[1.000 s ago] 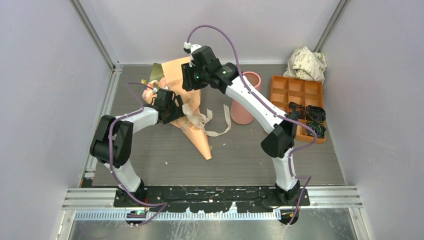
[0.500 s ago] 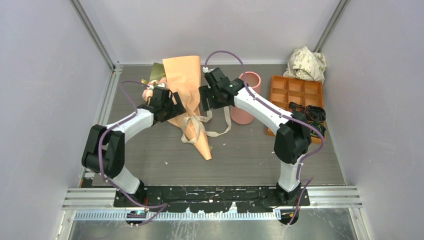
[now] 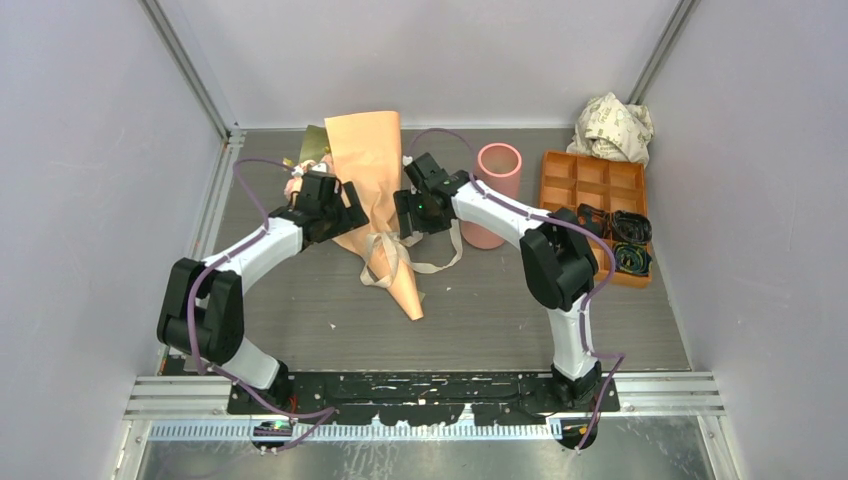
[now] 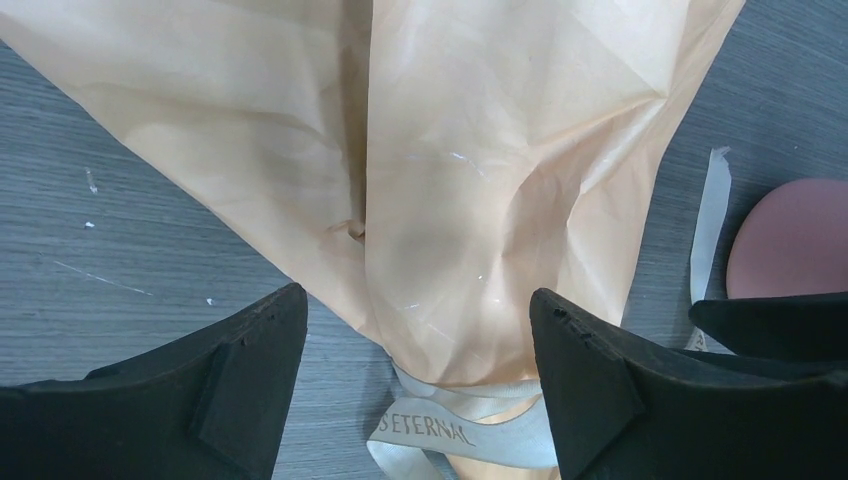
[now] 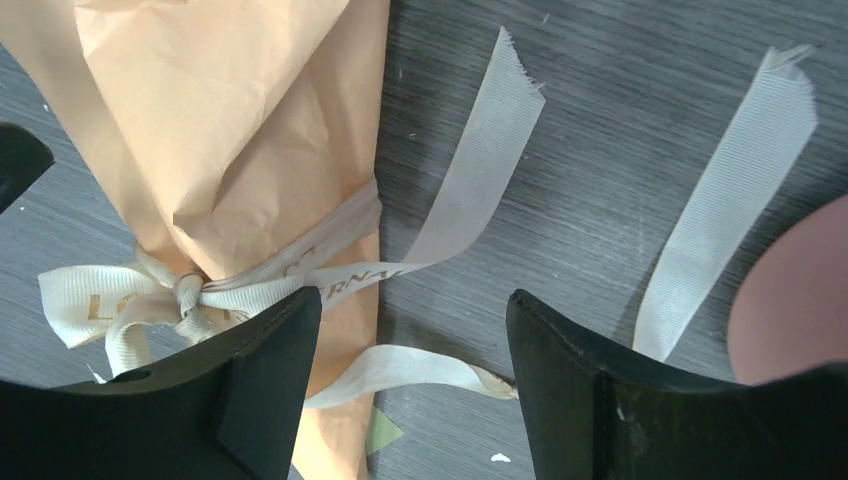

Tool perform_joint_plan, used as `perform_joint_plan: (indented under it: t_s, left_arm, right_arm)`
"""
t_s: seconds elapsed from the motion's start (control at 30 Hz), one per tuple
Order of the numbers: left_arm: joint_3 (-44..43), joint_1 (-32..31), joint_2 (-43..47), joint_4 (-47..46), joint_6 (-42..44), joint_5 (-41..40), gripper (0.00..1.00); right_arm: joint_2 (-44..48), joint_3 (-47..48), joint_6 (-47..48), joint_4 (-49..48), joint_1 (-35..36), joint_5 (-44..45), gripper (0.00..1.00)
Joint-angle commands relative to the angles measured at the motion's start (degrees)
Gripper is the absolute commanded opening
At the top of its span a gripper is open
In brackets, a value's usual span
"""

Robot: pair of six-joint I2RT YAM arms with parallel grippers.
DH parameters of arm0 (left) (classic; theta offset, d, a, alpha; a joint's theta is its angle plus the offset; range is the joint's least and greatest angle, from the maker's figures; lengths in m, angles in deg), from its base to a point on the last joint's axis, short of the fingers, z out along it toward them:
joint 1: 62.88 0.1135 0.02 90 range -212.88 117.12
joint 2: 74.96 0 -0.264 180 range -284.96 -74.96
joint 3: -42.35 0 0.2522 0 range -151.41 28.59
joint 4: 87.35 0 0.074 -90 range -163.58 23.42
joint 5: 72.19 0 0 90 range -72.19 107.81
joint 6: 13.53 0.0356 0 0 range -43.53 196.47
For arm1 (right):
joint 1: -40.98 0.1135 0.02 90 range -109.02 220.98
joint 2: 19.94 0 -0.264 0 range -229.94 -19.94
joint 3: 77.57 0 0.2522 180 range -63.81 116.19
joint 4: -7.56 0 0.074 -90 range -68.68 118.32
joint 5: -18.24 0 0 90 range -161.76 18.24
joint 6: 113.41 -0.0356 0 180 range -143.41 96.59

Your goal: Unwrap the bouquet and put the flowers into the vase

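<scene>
The bouquet [image 3: 372, 170] lies on the table, a peach paper cone with its tip toward me, and a beige ribbon [image 3: 388, 248] is tied round its narrow part. A little of the pink flowers [image 3: 296, 186] peeks out at its upper left. My left gripper [image 3: 345, 215] is open and straddles the cone [image 4: 450, 200] just above the ribbon [image 4: 440, 430]. My right gripper [image 3: 410, 215] is open on the cone's right side, over a loose ribbon tail [image 5: 400, 365] next to the knot [image 5: 185, 290]. The salmon-pink vase [image 3: 497, 170] stands upright just right of the right gripper.
An orange compartment tray [image 3: 590, 180] holding black cables sits right of the vase. Crumpled white printed paper [image 3: 612, 125] lies in the back right corner. Loose ribbon ends [image 3: 452, 235] trail between cone and vase. Enclosure walls close in both sides.
My right gripper came down from the top of the paper cone to ribbon level beside it, and its jaws opened. The left gripper shifted only slightly.
</scene>
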State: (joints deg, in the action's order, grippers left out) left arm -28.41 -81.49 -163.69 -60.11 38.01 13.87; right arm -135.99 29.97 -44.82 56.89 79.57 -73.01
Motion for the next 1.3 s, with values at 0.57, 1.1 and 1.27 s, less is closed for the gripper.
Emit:
perform_joint_plan:
  t_s: [0.57,1.1,1.27]
  left_arm:
    - [-0.9,0.3,2.0,-1.0,0.4,0.4,0.82]
    - [-0.8,0.3,2.4,-0.7,0.7,0.4,0.82]
    - [-0.6,0.3,2.6,-0.3,1.4,-0.1,0.82]
  right_arm:
    - [-4.2,0.2,-13.6,-7.7,-1.6,-6.8,0.72]
    - [-5.3,-6.0,-22.4,-16.1,-1.5,-6.5,0.28]
    - [-3.3,-7.1,-22.5,-16.6,-1.6,-3.8,0.08]
